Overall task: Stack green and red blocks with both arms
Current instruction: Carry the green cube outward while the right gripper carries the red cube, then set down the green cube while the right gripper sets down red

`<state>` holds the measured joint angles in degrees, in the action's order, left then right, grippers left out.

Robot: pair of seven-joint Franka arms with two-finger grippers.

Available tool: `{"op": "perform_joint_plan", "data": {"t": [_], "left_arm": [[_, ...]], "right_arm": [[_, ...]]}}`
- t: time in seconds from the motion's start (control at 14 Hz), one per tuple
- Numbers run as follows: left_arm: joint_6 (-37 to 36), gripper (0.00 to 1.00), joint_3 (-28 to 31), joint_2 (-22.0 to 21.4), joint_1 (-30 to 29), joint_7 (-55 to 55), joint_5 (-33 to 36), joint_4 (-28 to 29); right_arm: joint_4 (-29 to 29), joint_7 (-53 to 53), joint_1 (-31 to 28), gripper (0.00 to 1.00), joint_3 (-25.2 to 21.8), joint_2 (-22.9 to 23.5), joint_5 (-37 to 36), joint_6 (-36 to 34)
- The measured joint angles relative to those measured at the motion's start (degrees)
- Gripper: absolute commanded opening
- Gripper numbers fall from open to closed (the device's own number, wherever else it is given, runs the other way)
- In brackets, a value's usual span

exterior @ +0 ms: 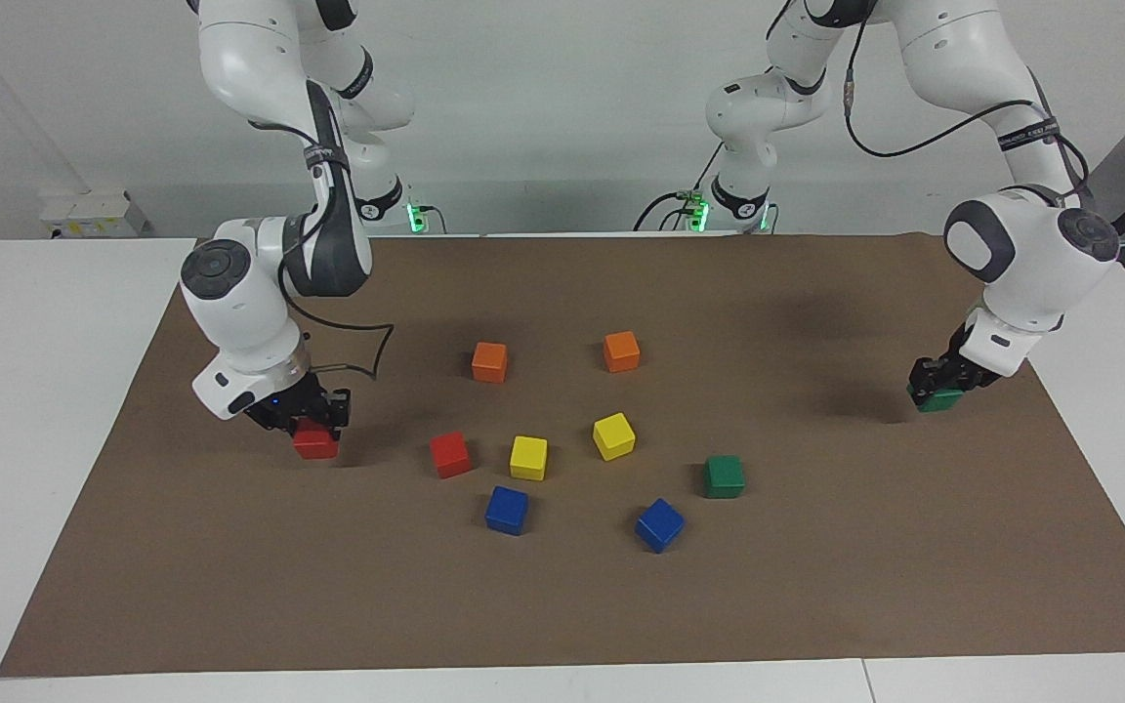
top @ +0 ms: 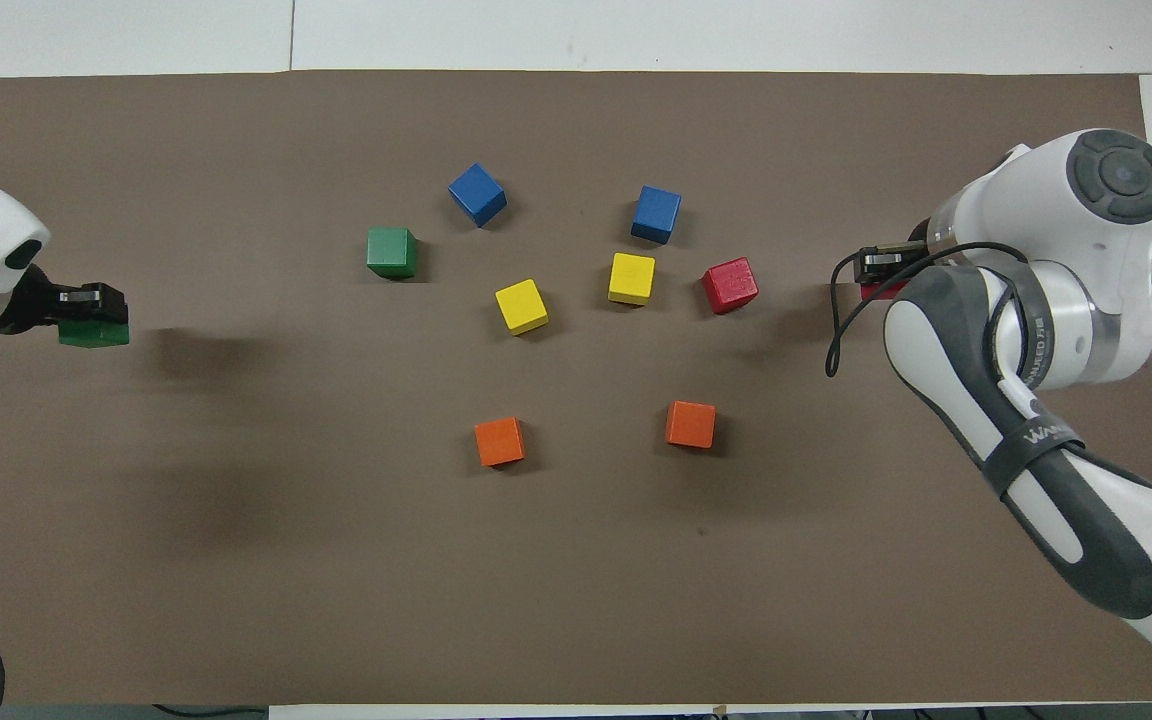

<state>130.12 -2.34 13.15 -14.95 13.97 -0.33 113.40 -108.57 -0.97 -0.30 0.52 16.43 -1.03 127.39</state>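
My right gripper [exterior: 314, 426] is shut on a red block [exterior: 315, 442] and holds it low over the brown mat toward the right arm's end; it also shows in the overhead view [top: 877, 291]. My left gripper [exterior: 936, 385] is shut on a green block [exterior: 939, 399] low over the mat toward the left arm's end, also seen in the overhead view [top: 94, 332]. A second red block [exterior: 450, 454] and a second green block [exterior: 724, 475] lie on the mat among the other cubes.
Two yellow cubes [exterior: 528, 457] [exterior: 613, 435], two blue cubes [exterior: 507, 510] [exterior: 659, 524] and two orange cubes [exterior: 489, 361] [exterior: 621, 351] lie mid-mat. The brown mat [exterior: 562, 605] covers the white table, whose bare top [exterior: 25, 391] shows at both ends.
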Motion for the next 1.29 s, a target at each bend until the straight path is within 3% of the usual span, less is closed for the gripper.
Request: {"op": "perform_joint_plan", "data": {"t": [0.64, 0.71, 0.79, 0.86, 1.0, 1.07, 1.14, 1.21, 1.29], "left_arm": [[6.37, 0.0, -0.34, 3.67, -0.7, 2.92, 0.0, 2.23], [6.5, 0.34, -0.4, 3.67, -0.7, 3.01, 0.0, 2.23], [6.63, 0.87, -0.43, 3.67, -0.7, 3.17, 0.0, 2.23], [6.77, 1.0, -0.43, 3.67, -0.7, 3.33, 0.0, 2.23], [7.05, 1.0, -0.43, 3.67, -0.7, 3.47, 0.0, 2.23], [7.14, 1.0, -0.43, 3.67, -0.7, 3.55, 0.0, 2.23], [7.21, 1.0, -0.43, 3.67, -0.7, 3.59, 0.0, 2.23], [7.23, 1.0, -0.43, 3.67, -0.7, 3.62, 0.0, 2.23], [7.26, 1.0, -0.43, 3.67, -0.7, 3.65, 0.0, 2.23]], "right_arm": [[-8.4, -1.64, -2.85, 0.24, -0.02, -1.14, 0.0, 5.3], [-8.95, -1.78, -3.06, 0.24, -0.02, -1.46, 0.0, 5.3], [-9.45, -1.88, -3.12, 0.27, -0.02, -1.73, 0.0, 5.3], [-9.85, -1.9, -3.12, 0.35, -0.02, -1.91, 0.0, 5.3], [-10.33, -1.91, -3.12, 0.46, -0.02, -2.09, 0.0, 5.33], [-10.68, -1.91, -3.12, 0.47, -0.02, -2.22, 0.0, 5.56], [-11.17, -1.91, -3.12, 0.57, -0.02, -2.43, 0.0, 6.26], [-11.85, -1.91, -3.12, 0.9, -0.02, -2.75, 0.0, 7.28], [-12.46, -1.92, -3.12, 1.0, -0.02, -2.96, 0.0, 8.25]]}}
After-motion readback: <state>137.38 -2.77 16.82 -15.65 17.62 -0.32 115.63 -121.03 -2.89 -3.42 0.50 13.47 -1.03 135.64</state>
